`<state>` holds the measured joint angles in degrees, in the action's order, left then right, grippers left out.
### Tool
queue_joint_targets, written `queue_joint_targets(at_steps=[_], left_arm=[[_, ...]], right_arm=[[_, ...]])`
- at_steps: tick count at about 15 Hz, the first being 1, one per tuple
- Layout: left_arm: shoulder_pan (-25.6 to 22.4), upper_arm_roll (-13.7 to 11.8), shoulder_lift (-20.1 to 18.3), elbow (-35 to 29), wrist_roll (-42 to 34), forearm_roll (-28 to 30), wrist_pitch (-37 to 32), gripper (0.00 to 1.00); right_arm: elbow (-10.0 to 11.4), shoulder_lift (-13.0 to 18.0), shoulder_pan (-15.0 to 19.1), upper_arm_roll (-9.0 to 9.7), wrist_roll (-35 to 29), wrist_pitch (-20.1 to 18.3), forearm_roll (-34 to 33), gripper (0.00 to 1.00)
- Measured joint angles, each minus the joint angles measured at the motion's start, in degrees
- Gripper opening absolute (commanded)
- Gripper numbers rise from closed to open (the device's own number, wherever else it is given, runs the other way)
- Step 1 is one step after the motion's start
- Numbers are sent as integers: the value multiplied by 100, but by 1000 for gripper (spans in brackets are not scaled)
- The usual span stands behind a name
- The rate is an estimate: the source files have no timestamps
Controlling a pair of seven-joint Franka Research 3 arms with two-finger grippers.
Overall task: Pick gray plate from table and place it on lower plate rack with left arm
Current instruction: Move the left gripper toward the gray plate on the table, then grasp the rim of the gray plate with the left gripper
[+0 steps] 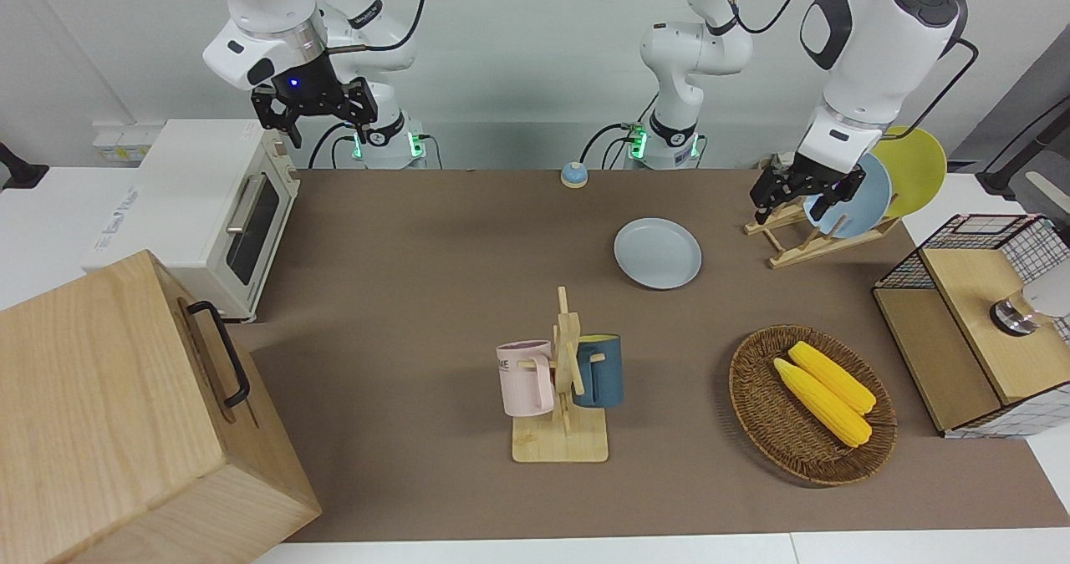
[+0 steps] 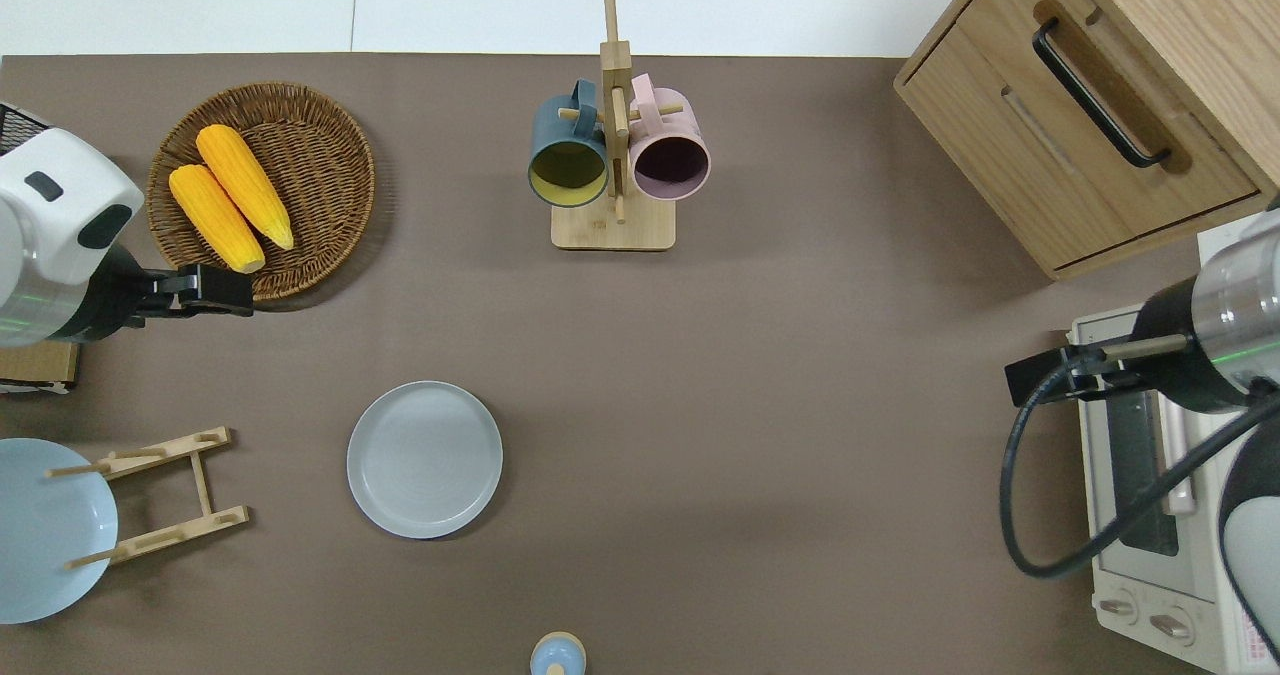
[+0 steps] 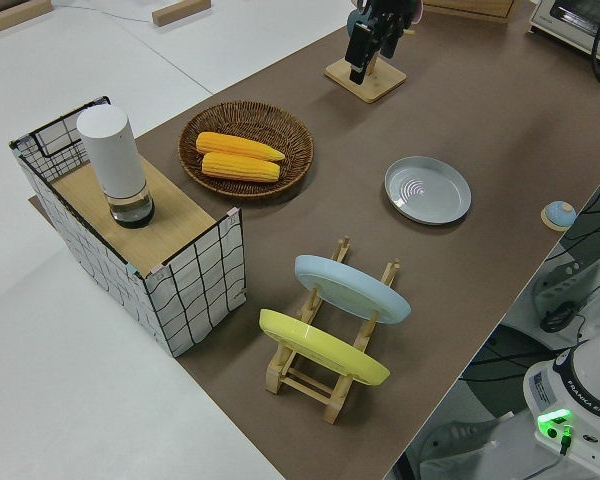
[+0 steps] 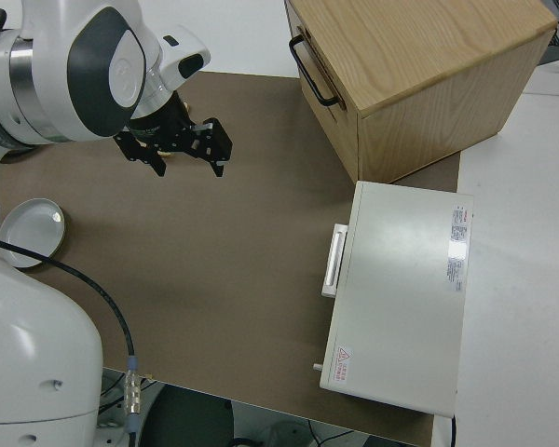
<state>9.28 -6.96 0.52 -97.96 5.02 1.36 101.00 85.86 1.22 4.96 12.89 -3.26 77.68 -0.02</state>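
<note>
Across the brown table [image 2: 760,375] nothing is done yet: we see the gray plate [image 2: 425,459] lying flat at lower centre-left of the overhead view, the lower plate rack [image 2: 160,496] beside it. Our left gripper [image 2: 222,290], spread and empty, hovers by the basket [image 2: 330,215]. Grasp, lift and placing remain.

1. The left arm [image 1: 869,54] entered the front view at its upper right, its white forearm slanting down toward the frame's middle; in the overhead view it sat at the left edge, about mid-height.
2. The left gripper [image 1: 804,194] hung at the forearm's lower end, fingers pointing down and spread apart, nothing between them; in the overhead view the left gripper [image 2: 205,290] pointed toward the frame's right.
3. The right arm [image 1: 267,21] was parked at the upper left of the front view; the right gripper [image 1: 313,117] had its fingers spread, empty.
</note>
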Motion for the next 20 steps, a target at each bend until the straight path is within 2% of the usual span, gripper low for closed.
queue_joint_targets(at_steps=[6,10,15,20], left_arm=[[2,163,4,-121,251,10,9,998],[2,201,1,-354,303,290,122,998],[2,348,-6,-1030,340,392,584,993],[-5,347,-3,-2046,349,392,1096,989]], right_arm=[[0,0,0,0,0,0,0,987],[0,0,0,0,0,0,0,990],[0,0,0,0,0,0,0,990],[0,0,0,0,0,0,0,987]])
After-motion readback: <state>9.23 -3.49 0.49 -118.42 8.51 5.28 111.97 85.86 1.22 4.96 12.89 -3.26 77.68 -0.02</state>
